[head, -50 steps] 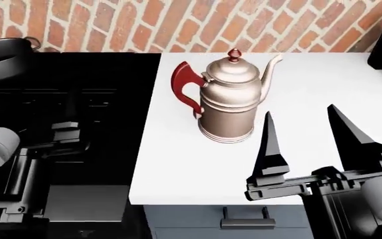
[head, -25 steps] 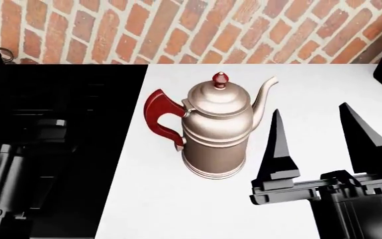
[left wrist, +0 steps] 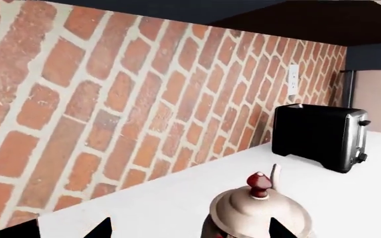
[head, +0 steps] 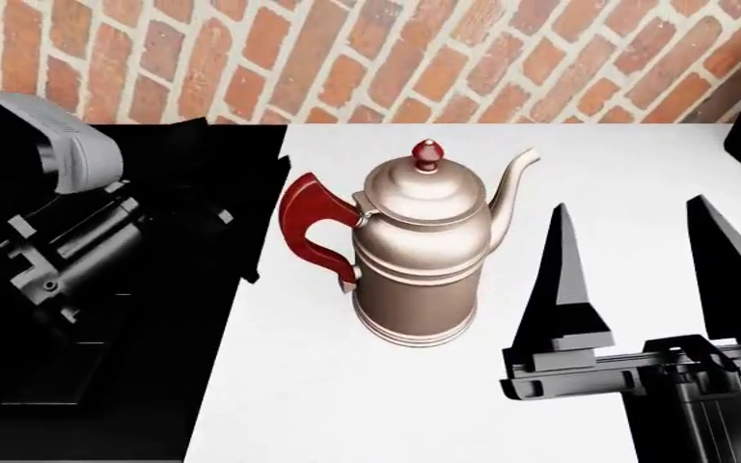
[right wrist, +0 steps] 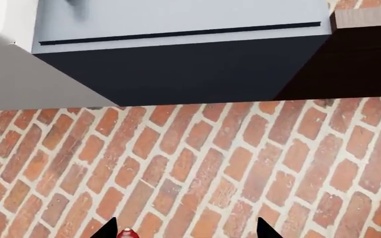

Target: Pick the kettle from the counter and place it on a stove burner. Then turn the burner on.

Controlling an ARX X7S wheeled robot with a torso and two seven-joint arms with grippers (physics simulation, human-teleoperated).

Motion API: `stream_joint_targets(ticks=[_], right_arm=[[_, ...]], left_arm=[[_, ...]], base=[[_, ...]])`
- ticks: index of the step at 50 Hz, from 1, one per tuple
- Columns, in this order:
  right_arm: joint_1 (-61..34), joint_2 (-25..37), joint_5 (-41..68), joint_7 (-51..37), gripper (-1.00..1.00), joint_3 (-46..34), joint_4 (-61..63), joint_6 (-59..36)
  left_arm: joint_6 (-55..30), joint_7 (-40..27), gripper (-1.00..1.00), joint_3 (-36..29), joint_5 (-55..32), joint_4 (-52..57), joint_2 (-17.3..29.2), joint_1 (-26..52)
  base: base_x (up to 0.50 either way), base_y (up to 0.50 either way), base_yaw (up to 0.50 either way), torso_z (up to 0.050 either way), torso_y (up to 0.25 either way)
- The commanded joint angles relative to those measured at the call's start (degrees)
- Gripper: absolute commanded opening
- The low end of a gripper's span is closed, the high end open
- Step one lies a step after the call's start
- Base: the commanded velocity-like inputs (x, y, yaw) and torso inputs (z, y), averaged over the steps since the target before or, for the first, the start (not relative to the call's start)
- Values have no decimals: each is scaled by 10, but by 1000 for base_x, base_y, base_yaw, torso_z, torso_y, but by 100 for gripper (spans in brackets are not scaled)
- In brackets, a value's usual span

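Backdrop: red brick wall (head: 500,58) behind a white counter (head: 602,164).
Kettle: copper kettle (head: 420,256) upright on the counter, red handle toward 9 o'clock.
Right gripper: right gripper (head: 641,260) at the kettle's 3 o'clock, fingers spread, empty.
Left gripper: left gripper (head: 235,227) at 9 o'clock over the black stove (head: 113,386), fingers apart, empty.

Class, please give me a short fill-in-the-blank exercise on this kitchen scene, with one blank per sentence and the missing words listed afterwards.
1. The tall copper-pink metal kettle stands upright on the white ____.
2. Its curved handle and lid knob are coloured ____.
3. The wall behind it is made of ____.
4. The right pincer is ____ and holds nothing.

Missing words: counter; red; brick; open
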State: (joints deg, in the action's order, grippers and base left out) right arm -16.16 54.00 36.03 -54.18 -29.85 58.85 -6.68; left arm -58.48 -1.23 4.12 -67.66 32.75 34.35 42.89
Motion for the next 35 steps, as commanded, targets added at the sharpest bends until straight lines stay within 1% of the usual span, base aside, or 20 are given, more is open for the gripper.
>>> stream_joint_targets(ticks=[1, 10, 18, 35], right_arm=[[-19, 6, 0, -14, 100, -26, -6, 3], [-25, 4, 0, -12, 100, -33, -9, 2], [-27, 5, 0, -13, 100, -37, -9, 2], [-30, 7, 5, -11, 100, -42, -18, 10]], left_arm=[[-27, 70, 100, -56, -3, -63, 31, 50], [-19, 94, 100, -84, 21, -55, 34, 37], [-18, 100, 100, -101, 30, -54, 31, 37], [3, 135, 100, -185, 107, -90, 6, 57]], base=[[0, 0, 0, 0, 0], [0, 0, 0, 0, 0], [0, 0, 0, 0, 0], [0, 0, 0, 0, 0]])
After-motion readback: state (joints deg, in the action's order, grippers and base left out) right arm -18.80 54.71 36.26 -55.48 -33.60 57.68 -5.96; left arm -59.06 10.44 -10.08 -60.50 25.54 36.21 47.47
